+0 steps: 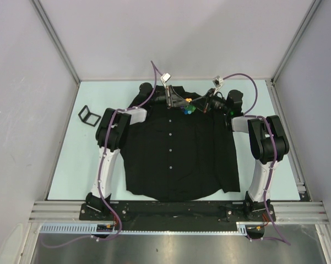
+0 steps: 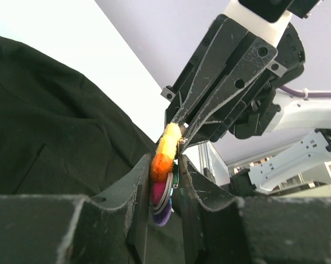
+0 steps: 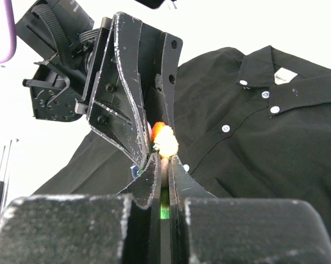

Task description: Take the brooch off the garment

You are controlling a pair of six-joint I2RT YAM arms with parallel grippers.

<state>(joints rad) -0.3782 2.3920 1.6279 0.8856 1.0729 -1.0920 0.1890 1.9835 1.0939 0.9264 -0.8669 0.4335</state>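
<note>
The black shirt (image 1: 176, 159) lies flat on the table with its collar at the far end and a row of white buttons (image 3: 225, 128) down its front. The rainbow brooch (image 1: 188, 110) is held up in the air, well above the shirt's chest near the collar. My left gripper (image 1: 179, 102) and right gripper (image 1: 201, 104) meet on it from opposite sides. In the left wrist view the brooch (image 2: 161, 170) stands edge-on between the left gripper (image 2: 163, 160) jaws, and the right gripper (image 2: 182, 129) pinches its yellow petal. In the right wrist view the right gripper (image 3: 164, 159) is shut on the brooch (image 3: 166, 140).
A small black rectangular frame (image 1: 88, 115) lies on the pale table (image 1: 66, 159) left of the shirt. Grey walls enclose the table on three sides. The shirt's white neck label (image 3: 285, 76) shows inside the collar. Purple cables loop above both wrists.
</note>
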